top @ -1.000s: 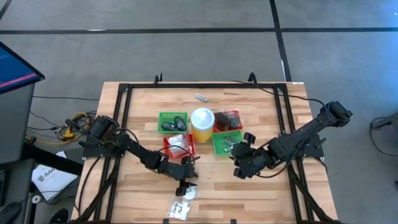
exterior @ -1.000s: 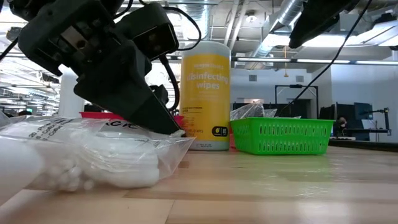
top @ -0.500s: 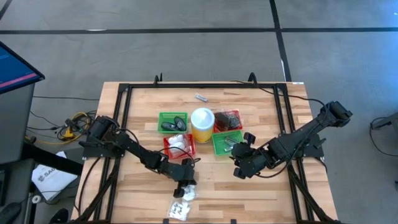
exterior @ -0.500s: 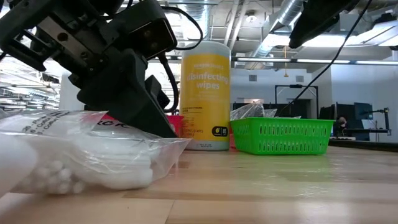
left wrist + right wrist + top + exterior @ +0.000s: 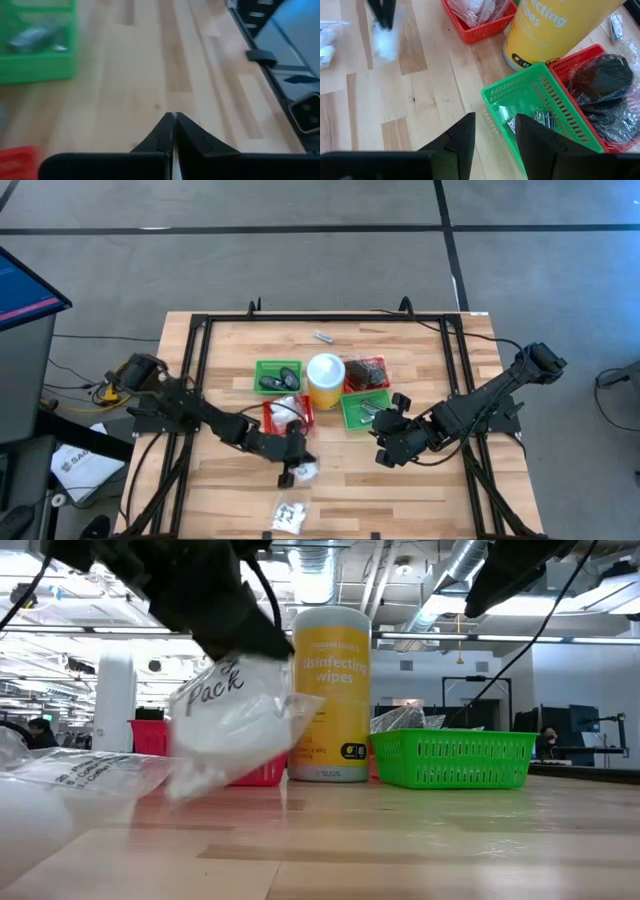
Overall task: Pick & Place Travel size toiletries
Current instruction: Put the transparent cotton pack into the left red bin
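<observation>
The bench (image 5: 420,490) was made of light wood, with a grey floor all around it and a big room with pipes behind it. In the middle stood a yellow tub of wipes (image 5: 325,380) with a white lid. Around it sat little baskets: a green basket (image 5: 277,375) with dark things in it, a red basket (image 5: 367,372) with dark round pieces in a clear bag, another green basket (image 5: 364,410) with small silvery pieces, and a red basket (image 5: 287,413) with a clear bag of white things. My left hand (image 5: 290,470) was shut tight on a bag of white pieces (image 5: 235,715). In the low view the bag hung up off the bench, in front of the tub and the red basket. Another packet of white pieces (image 5: 288,516) lay flat near the front edge of the bench, well apart from the baskets. A small silvery piece (image 5: 323,337) lay alone near the far edge. My right hand (image 5: 385,455) waited just in front of the green basket with the silvery pieces, its fingers partly open and holding nothing.
</observation>
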Robot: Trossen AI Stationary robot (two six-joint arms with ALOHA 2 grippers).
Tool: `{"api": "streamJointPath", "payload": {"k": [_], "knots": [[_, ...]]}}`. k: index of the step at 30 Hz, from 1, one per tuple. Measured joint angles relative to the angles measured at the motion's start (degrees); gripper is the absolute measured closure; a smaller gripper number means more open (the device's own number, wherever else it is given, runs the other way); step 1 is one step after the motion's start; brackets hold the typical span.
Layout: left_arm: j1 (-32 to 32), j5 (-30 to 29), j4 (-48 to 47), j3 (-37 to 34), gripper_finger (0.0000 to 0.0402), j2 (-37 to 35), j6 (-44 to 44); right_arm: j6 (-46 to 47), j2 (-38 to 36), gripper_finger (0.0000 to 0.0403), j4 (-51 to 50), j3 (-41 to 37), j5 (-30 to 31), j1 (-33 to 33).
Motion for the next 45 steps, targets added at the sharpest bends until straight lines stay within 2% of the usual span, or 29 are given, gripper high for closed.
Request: {"api": "streamJointPath", "payload": {"k": [6, 16, 21, 32, 39, 45], "knots": [[-0.57, -7.65, -10.76, 0.00, 0.0401, -6.60, 0.00, 0.00, 0.01, 0.0274, -0.05, 0.00, 0.00, 0.00], [-0.05, -15.90, -20.47, 0.02, 0.0401, -14.89, 1.09, 0.00, 0.00, 0.0274, -0.02, 0.00, 0.00, 0.00], [1.18, -21.14, -21.53, 0.00, 0.0401, -15.92, 3.98, 0.00, -0.02, 0.0274, 0.02, 0.00, 0.00, 0.00], [7.83, -21.59, -22.34, 0.00, 0.0401, -15.51, 12.92, 0.00, -0.02, 0.0274, 0.02, 0.00, 0.00, 0.00], [11.94, -21.57, -28.79, 0.00, 0.0401, -15.51, 13.09, -0.02, -0.02, 0.0274, 0.02, 0.00, 0.07, -0.02], [12.66, -21.52, -28.78, 0.00, 0.0401, -15.94, 15.67, -0.43, -0.02, 0.0274, 0.02, 0.00, 0.90, -0.06]]}}
